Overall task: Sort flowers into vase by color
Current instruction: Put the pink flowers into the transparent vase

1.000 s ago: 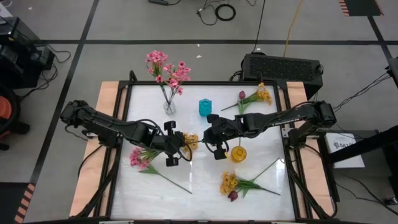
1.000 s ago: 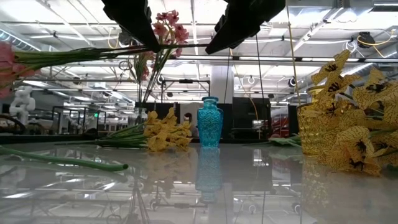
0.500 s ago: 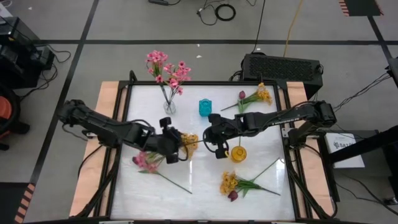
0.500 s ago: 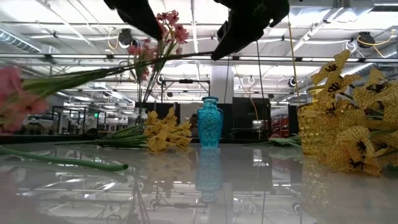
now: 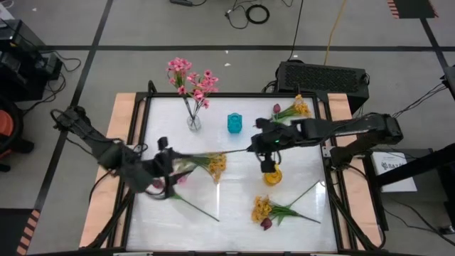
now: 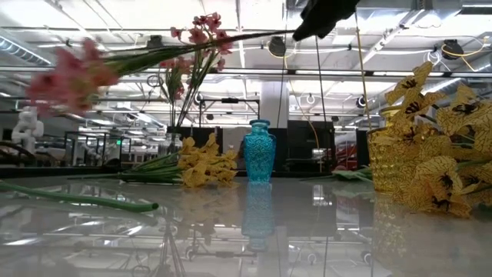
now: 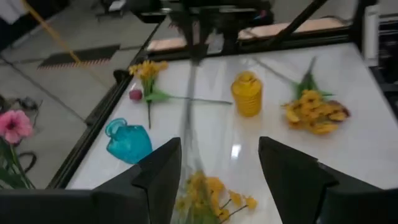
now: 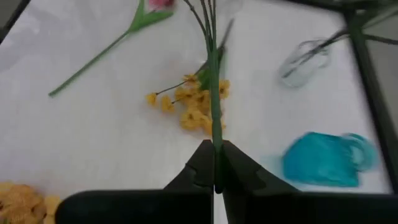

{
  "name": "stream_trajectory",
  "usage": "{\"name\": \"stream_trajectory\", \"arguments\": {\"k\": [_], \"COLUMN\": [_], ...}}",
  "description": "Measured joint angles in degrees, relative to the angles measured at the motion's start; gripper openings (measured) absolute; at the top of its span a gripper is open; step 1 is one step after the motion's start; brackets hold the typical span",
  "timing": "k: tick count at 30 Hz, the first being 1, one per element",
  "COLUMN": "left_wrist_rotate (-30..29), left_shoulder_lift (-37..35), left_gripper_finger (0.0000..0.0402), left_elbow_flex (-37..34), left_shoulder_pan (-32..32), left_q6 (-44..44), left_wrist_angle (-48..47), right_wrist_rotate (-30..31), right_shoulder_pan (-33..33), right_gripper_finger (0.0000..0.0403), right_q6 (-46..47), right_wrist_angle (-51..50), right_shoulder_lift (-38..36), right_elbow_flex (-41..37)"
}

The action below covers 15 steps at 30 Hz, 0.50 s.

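A pink flower spray (image 6: pixel 69 77) hangs in the air above the table's middle. Its thin green stem (image 5: pixel 213 152) runs level to my right gripper (image 5: pixel 254 147), which is shut on it. My left gripper (image 7: pixel 217 180) stands open at the table's left (image 5: pixel 169 169), its fingers on either side of the blurred stem without touching it. The clear vase (image 5: pixel 193 122) at the far left holds pink flowers upright by their stems. The blue vase (image 5: pixel 234 123) and the yellow vase (image 5: pixel 272 175) stand upright. A yellow spray (image 8: pixel 193 106) lies on the table beneath the held stem. My right gripper pinches the pink spray's green stem near its bare end (image 8: pixel 214 146) between its two fingers. The fingers slant down from the table's right and lie roughly along the stem. The spray is lifted clear and nearly level, its blooms (image 6: pixel 69 77) toward the table's left.
A single pink flower (image 5: pixel 158 186) lies flat near the left gripper, its stem reaching toward the near edge. Yellow sprays with dark magenta buds lie at the far right (image 5: pixel 295 110) and near right (image 5: pixel 269 210). A black box (image 5: pixel 323 75) sits beyond the far edge.
My left gripper has opened, let go of the pink spray and drawn back toward the table's left edge. My right gripper, still shut on the stem, has gone toward the table's right edge, and the spray's bloom end has risen higher above the table.
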Motion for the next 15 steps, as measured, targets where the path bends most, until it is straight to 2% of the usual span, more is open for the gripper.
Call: {"name": "stream_trajectory", "arguments": {"k": [3,6,9,15], "left_wrist_rotate": [-6.3,-12.3,-15.8,-22.5], "left_shoulder_lift": [-0.9,-1.2,-1.7,-1.9], "left_gripper_finger": [0.0221,0.0221,0.0221,0.0221], "left_elbow_flex": [0.0,0.0,0.0,0.0], "left_shoulder_pan": [-4.0,-6.6,-8.3,-10.0], "left_q6": [0.1,0.5,0.4,1.4], "left_wrist_angle": [-0.1,-0.5,-0.8,-0.7], "right_wrist_rotate": [1.6,1.7,3.9,4.1], "right_shoulder_pan": [0.1,0.3,0.3,-0.3], "right_gripper_finger": [0.0,0.0,0.0,0.0001], "right_q6": [1.0,0.8,0.1,-1.4], "right_wrist_angle": [-1.7,0.7,5.2,18.8], "right_shoulder_lift": [-3.7,-8.9,-15.3,-29.0], "right_elbow_flex": [-0.4,-4.3,-9.4,-18.7]}}
